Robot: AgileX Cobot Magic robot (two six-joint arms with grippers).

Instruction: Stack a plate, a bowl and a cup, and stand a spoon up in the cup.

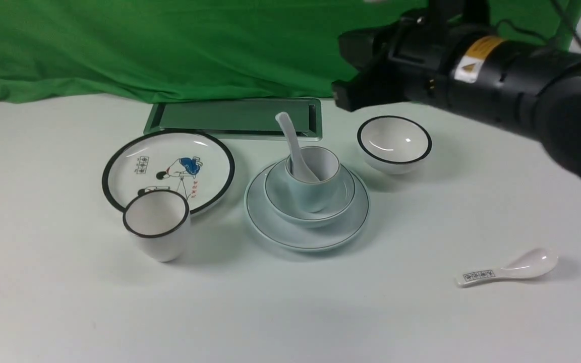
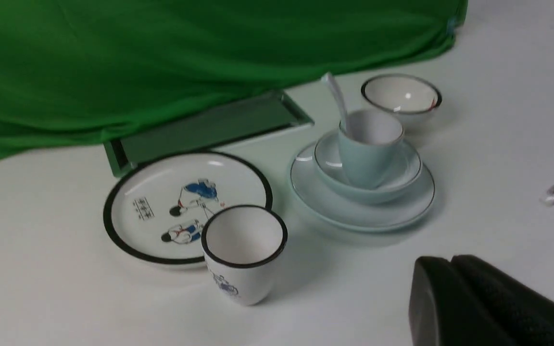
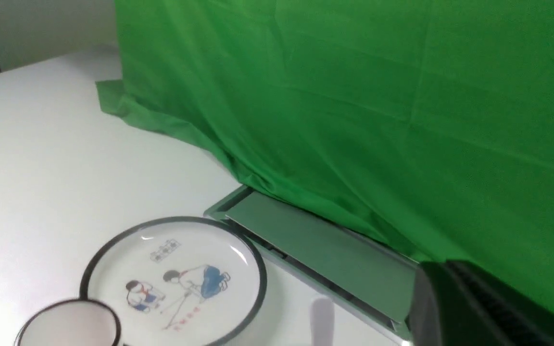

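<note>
- Stack position: the pale plate (image 1: 273,227) sits near the middle of the tabletop (image 1: 321,312). The shallow bowl (image 1: 280,199) rests in it and the pale blue cup (image 1: 314,197) stands in the bowl. The plain white spoon (image 1: 293,143) stands in the cup, scoop down, with its handle leaning over the rim toward the rear left.
- Assessment: all four items appear to be placed. The step in hand is judged to be taking the right arm (image 1: 497,75) clear of the stack.
- Right fingers (image 3: 474,307): they show dark in the wrist view and are pressed together. Nothing is seen held. In the front view the arm hangs above and to the rear right of the stack, apart from the spoon handle.
- Left fingers (image 2: 479,302): raised over the near left of the tabletop, well apart from the stack. They show dark and are pressed together.
- Recommendation: lift the right arm first, then draw it back to the robot's right, staying away from the spoon's tip (the tallest point, and glossy ceramic on ceramic will likely slide at a light knock).
- Hazard: the black-rimmed bowl (image 1: 394,143) lies beneath the arm, so no descent is advised.
- Not concerned: the cartoon plate (image 1: 169,169), black-rimmed cup (image 1: 157,224) and patterned spoon (image 1: 507,269) need no handling.
</note>
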